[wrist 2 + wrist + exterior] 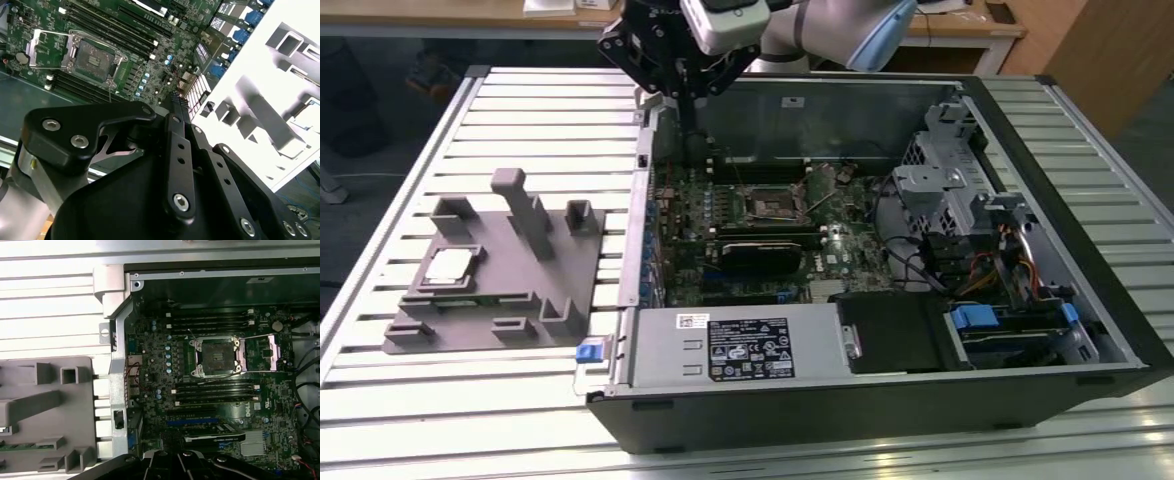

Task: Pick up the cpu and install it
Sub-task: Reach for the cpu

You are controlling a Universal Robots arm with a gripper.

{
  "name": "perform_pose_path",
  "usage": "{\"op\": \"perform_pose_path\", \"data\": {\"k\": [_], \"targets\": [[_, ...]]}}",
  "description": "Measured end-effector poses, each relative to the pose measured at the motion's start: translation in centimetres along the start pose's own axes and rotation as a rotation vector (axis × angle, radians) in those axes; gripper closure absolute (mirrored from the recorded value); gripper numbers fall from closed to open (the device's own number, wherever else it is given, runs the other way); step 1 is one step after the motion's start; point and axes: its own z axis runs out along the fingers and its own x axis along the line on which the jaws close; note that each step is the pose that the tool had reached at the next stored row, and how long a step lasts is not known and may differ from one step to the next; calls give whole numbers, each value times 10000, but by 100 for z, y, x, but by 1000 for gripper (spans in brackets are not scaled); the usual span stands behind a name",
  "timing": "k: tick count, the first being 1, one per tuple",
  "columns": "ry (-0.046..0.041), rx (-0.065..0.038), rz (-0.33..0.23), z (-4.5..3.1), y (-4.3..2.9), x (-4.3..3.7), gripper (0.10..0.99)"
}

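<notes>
Where the cpu lies: the cpu (450, 264) rests flat in a shallow seat of the grey fixture (520, 300), at the left middle of the exterior view; the seat probably keeps it square for a pick.
Fixture: it stands on the slatted bench (400, 420), just beside the open computer case (881, 400), so I judge the carry is short.
Socket: the socket (216, 357) sits at the centre of the first wrist view, its metal frame swung open and the inside bare.
End effector: the end effector (683, 105) is at the upper middle of the exterior view, above the case's far corner and well apart from the cpu; it is pressed together and holds nothing.
Progress: the pick is not yet done.
</notes>
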Motion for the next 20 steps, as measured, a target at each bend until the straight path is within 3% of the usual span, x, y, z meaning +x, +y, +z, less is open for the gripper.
{"op": "perform_pose_path", "data": {"k": [20], "targets": [[1,0,0,2,-6,80,980]]}}
